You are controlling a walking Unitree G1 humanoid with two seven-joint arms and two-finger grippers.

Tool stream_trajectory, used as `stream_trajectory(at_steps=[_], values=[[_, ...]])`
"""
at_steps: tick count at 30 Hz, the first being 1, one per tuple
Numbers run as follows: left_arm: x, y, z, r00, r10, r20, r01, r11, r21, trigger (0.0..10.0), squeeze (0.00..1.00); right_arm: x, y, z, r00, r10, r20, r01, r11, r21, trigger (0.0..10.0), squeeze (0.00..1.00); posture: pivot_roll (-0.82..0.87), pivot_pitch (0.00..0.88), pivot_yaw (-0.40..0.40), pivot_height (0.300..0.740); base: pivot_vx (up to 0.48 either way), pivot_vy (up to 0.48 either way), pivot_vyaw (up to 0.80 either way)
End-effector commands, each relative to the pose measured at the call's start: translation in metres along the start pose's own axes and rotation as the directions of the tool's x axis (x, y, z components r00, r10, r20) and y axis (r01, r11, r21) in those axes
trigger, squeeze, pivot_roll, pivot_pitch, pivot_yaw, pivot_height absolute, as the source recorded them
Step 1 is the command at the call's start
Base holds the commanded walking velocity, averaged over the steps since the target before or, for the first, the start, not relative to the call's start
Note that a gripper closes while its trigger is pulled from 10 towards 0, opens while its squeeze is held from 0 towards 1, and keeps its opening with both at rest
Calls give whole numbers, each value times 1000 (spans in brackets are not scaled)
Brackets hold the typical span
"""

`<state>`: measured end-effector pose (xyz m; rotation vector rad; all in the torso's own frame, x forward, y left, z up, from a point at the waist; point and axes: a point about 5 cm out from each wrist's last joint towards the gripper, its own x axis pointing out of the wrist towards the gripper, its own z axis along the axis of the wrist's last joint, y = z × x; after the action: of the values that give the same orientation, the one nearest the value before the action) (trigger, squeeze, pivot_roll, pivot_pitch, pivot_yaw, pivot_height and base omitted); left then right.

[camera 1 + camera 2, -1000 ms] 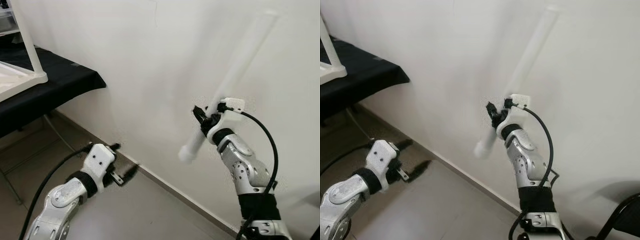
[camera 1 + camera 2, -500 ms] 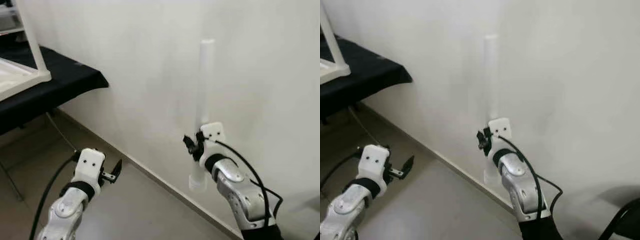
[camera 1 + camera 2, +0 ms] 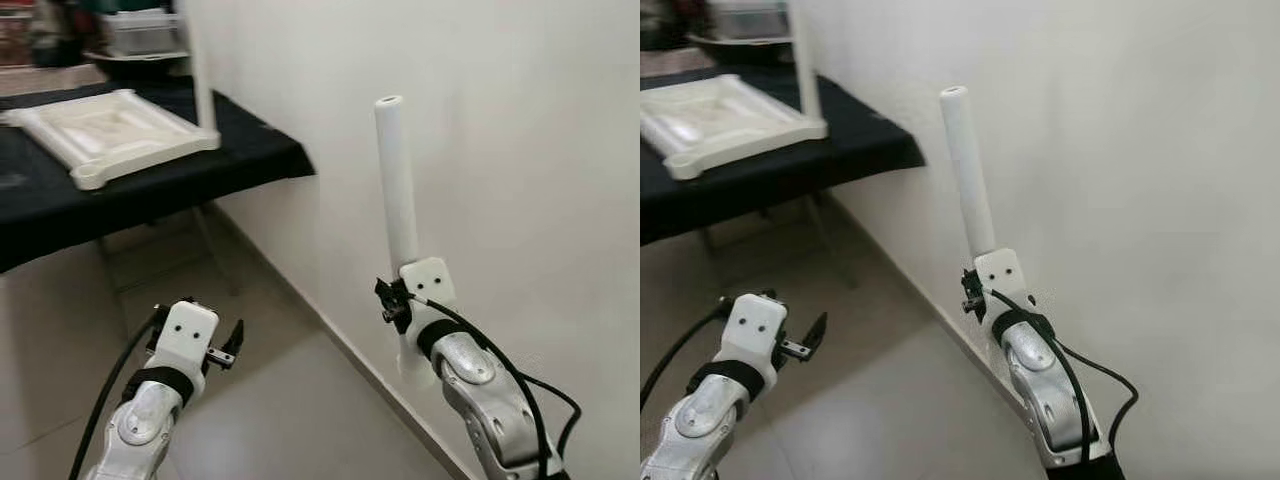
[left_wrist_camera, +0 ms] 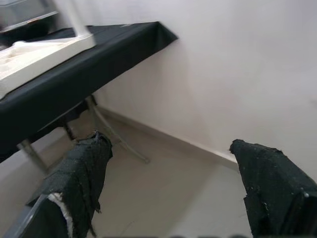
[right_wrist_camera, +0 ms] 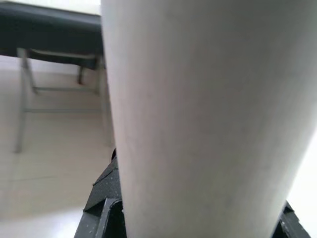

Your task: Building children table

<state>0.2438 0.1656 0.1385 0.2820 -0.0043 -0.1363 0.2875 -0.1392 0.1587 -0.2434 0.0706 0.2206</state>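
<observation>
Right pincer [image 3: 397, 305], at about 5 o'clock in the head views, clamped on a white table leg [image 3: 396, 180], a round tube held nearly upright with its open upper end toward 12 o'clock and its lower end showing just below the wrist; in the right wrist view the tube [image 5: 198, 114] crosses directly in front of the camera, with black finger pads [image 5: 101, 208] pressed against it on either side. Left pincer [image 3: 232, 345], at about 7 o'clock, high over the tiled floor [image 3: 290, 420], with its two black fingers [image 4: 79, 178] spread well apart and nothing between them. At 10 to 11 o'clock, a surface covered in black cloth [image 3: 180, 180] carries the white tabletop [image 3: 110, 130], lying flat as a shallow moulded panel with one white leg [image 3: 203, 70] already standing upright at its near corner. The held leg is well apart from the tabletop, close to the white wall [image 3: 520, 130]. Thin metal legs of the surface [image 4: 116, 139] meet the floor beside the wall's skirting.
</observation>
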Motion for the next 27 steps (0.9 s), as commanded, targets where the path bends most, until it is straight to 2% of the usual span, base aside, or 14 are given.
stream_trajectory(at_steps=[1, 3, 10, 18, 27], values=[[0, -6, 1, 1000, -18, 5, 18, 1000, -8, 10000, 0, -3, 1, 3, 1000, 16, 16, -16, 1000, 7, 10000, 0, 15, 0, -88, 740, 0, 0, 800], [0, -9, 3, 999, -30, 11, 30, 999, -31, 10000, 0, -5, 2, 2, 1000, 20, 16, -21, 1000, 10, 10000, 0, 17, 0, -87, 740, 0, 0, 800], [-1, -8, 4, 1000, -28, 14, 28, 999, -39, 10000, 0, -5, 7, 3, 999, 33, 33, -32, 999, -8, 10000, 0, 9, 0, -80, 740, 0, 0, 800], [3, -9, 10, 998, -33, 45, 36, 996, -80, 10000, 0, -4, 8, 6, 997, 51, 56, -52, 998, 20, 10000, 0, 20, 0, -81, 740, 0, 0, 800], [7, -8, 12, 998, -27, 59, 32, 995, -94, 10000, 0, 4, 11, 25, 988, 81, 130, -87, 996, 37, 10000, 0, 15, 0, -81, 740, 335, 0, 800]])
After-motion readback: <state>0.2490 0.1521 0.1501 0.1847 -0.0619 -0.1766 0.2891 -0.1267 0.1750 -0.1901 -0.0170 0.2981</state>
